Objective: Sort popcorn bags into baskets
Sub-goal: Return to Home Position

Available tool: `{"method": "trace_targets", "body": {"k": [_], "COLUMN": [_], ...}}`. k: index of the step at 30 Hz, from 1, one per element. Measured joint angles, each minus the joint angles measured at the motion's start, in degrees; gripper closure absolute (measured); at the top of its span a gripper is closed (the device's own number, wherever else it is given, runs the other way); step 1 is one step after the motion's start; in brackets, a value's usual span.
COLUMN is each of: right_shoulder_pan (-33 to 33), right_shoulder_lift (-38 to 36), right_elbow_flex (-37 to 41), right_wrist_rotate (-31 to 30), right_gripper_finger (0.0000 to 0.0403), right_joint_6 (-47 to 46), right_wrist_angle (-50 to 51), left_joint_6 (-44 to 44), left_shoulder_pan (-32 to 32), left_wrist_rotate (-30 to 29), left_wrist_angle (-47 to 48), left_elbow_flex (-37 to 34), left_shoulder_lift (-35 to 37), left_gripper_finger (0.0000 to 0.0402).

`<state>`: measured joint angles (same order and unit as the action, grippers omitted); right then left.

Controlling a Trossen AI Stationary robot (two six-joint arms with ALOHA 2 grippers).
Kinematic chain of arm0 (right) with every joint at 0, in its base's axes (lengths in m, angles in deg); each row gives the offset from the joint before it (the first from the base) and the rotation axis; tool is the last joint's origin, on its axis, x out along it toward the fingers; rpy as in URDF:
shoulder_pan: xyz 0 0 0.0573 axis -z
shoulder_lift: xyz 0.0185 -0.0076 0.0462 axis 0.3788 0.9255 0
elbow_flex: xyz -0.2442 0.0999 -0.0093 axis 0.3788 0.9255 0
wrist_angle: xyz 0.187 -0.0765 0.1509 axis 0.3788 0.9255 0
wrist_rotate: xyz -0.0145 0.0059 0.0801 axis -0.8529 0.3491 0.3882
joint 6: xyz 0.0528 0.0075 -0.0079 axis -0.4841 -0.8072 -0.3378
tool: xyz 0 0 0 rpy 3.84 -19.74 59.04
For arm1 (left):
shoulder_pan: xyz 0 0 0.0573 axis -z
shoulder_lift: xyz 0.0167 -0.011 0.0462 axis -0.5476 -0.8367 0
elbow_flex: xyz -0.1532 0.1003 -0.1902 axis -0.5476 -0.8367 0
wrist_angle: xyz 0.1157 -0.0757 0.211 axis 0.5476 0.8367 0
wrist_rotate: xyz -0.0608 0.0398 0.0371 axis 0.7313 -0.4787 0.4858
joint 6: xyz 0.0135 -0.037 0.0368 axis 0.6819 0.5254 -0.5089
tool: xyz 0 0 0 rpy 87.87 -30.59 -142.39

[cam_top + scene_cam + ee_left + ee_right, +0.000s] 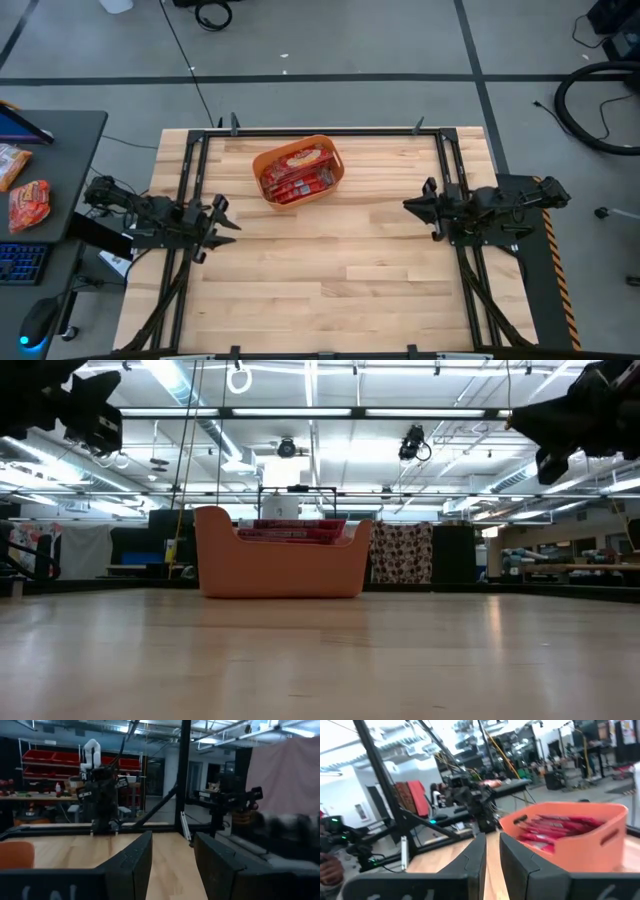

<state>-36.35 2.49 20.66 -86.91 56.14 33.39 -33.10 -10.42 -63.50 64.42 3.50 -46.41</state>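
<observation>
The orange basket stands on the wood table toward its far edge, its base flat on the boards; it also shows in the low view and the right wrist view. Several red popcorn bags lie stacked inside it, their top edges showing above the rim. My left gripper hovers open at the table's left side, touching nothing. My right gripper hovers at the right side, open by a narrow gap, pointing toward the basket.
A dark metal frame runs around the table's edges. Two puffier orange-red snack packs lie on a side desk left of the table, next to a keyboard. Bare boards stretch between the arms and toward the near edge.
</observation>
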Motion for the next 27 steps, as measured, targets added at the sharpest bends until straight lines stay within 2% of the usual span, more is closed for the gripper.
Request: {"method": "trace_targets", "body": {"k": [6, 10, 15, 19, 23, 27], "right_shoulder_pan": [0.0, 0.0, 0.0, 0.0, 0.0, 0.0], "right_shoulder_lift": [0.0, 0.0, 0.3, 0.3, 0.3, 0.3], "right_elbow_flex": [0.0, 0.0, 0.0, 0.0, 0.0, 0.0], "right_wrist_rotate": [-4.6, -8.2, -11.9, -11.3, -10.6, -10.5], "right_gripper_finger": [0.0345, 0.0345, 0.0345, 0.0344, 0.0344, 0.0344], "right_joint_6": [-3.2, -3.5, -3.5, -1.5, 6.0, 8.7], "right_wrist_angle": [5.2, 5.3, 6.3, 6.3, 6.3, 6.3], "left_joint_6": [-4.3, -8.2, -8.3, -8.3, -8.8, -6.6], "left_shoulder_pan": [0.0, 0.0, 0.0, 0.0, 0.0, 0.0], "left_wrist_rotate": [0.0, 0.0, 0.1, 0.1, 0.1, 0.5], "left_wrist_angle": [4.9, 8.3, 8.7, 8.7, 8.9, 9.2], "left_elbow_flex": [0.0, 0.0, 0.0, 0.0, 0.0, 0.0], "left_shoulder_lift": [0.0, 0.0, 0.0, 0.0, 0.0, -1.6], "left_gripper_finger": [0.0251, 0.0251, 0.0251, 0.0251, 0.0251, 0.0251]}}
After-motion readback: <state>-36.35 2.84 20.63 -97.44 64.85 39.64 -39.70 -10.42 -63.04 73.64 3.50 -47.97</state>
